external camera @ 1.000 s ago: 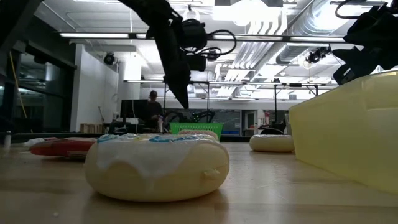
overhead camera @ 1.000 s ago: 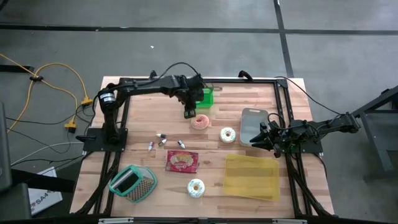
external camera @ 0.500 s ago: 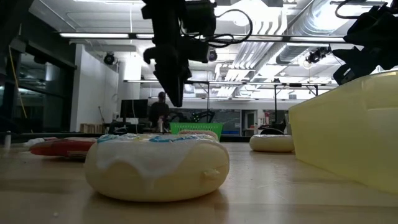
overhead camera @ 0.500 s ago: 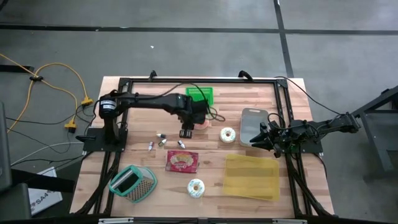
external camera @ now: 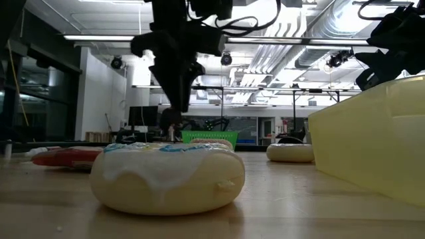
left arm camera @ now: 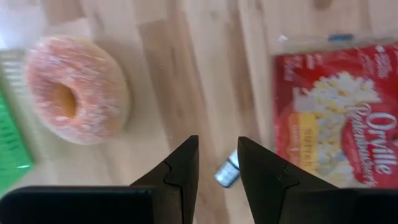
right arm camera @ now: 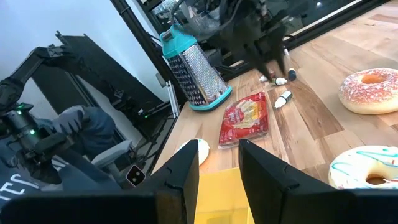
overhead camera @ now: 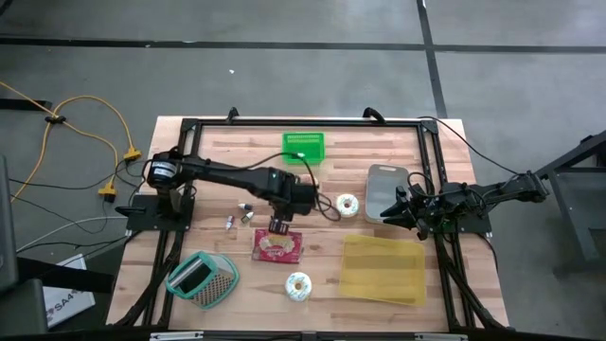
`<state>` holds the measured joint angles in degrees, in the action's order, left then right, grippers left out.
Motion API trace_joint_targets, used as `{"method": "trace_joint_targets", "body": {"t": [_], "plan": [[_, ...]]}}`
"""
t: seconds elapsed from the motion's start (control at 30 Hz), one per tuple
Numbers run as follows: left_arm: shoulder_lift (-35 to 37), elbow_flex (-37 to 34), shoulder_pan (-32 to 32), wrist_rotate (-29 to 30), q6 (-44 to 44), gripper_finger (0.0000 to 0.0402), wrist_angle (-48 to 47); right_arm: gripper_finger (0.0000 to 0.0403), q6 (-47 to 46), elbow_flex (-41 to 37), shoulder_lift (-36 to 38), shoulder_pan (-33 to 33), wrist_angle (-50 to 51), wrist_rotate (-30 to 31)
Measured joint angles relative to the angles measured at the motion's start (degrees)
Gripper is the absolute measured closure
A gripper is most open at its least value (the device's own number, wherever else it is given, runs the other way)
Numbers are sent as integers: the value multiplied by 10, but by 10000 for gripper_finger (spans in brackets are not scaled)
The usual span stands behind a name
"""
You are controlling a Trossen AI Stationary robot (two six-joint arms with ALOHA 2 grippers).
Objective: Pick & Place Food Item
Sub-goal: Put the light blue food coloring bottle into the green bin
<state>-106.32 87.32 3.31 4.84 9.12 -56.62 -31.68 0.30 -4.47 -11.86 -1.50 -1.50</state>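
Observation:
My left gripper hangs open, pointing down, over the bare wood just beyond the far edge of a red popcorn packet that lies flat. A small bottle lies on the table below its fingers. A pink sprinkled donut lies flat on the far side of the gripper; my left arm hides it in the high view. White iced donuts lie flat on the wood. My right gripper waits open and level at the table's right.
A green basket stands at the far edge and a teal-rimmed grater at the near left. A yellow container is at the near right, with a grey slab beyond it. Small bottles lie left of the packet.
My left gripper has swung from beside the green basket and pink donut toward the table's near edge, staying at much the same height and rolling a little. It now stands by the popcorn packet's far edge. Its fingers stay open. No object has moved.

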Motion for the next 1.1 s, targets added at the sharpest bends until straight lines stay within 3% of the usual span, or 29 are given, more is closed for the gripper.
{"method": "trace_joint_targets", "body": {"t": [0.33,0.7,1.1], "plan": [[0,-42,17,-18,-14,298,0,302,0,0,0,0,0,0],[0,-88,16,-22,30,298,25,302,0,0,0,0,0,0],[-3,-96,16,-21,53,298,38,302,0,0,0,0,0,0]]}}
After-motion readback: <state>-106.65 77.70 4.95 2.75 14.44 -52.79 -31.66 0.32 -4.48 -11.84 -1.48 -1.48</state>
